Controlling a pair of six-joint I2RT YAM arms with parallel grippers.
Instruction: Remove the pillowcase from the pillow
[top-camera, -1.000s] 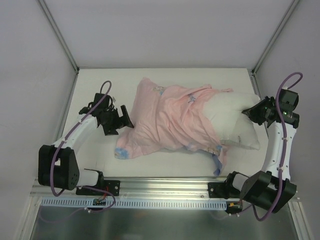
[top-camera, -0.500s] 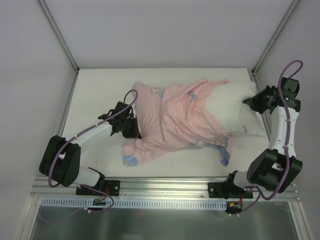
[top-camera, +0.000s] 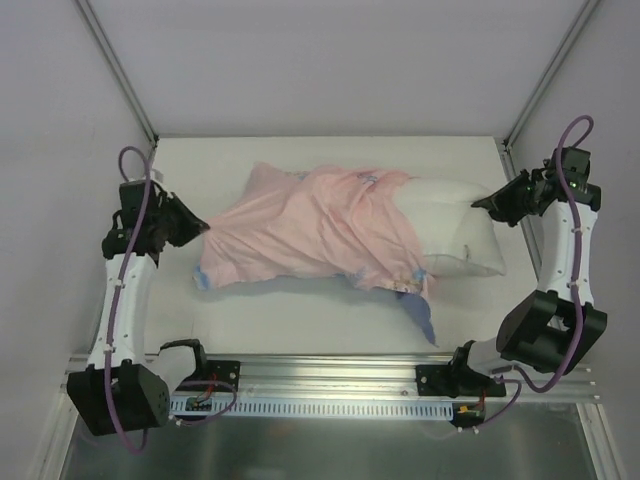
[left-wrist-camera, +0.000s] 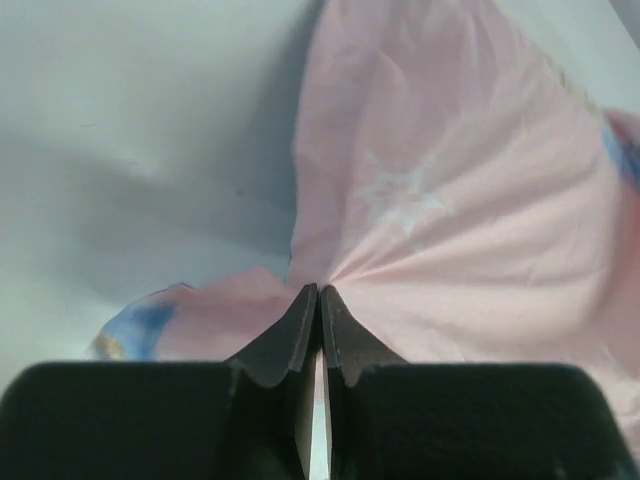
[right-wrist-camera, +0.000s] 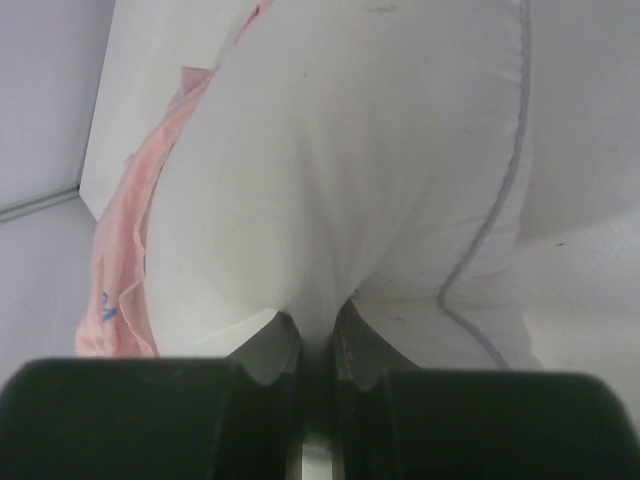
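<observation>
Left gripper (left-wrist-camera: 318, 292) swung out left, dragging the pillowcase (top-camera: 310, 230) taut, jaws pinched on its pink edge. Right gripper (right-wrist-camera: 318, 320) clamped the pillow (top-camera: 455, 225) end as anchor; left half stayed covered.
</observation>
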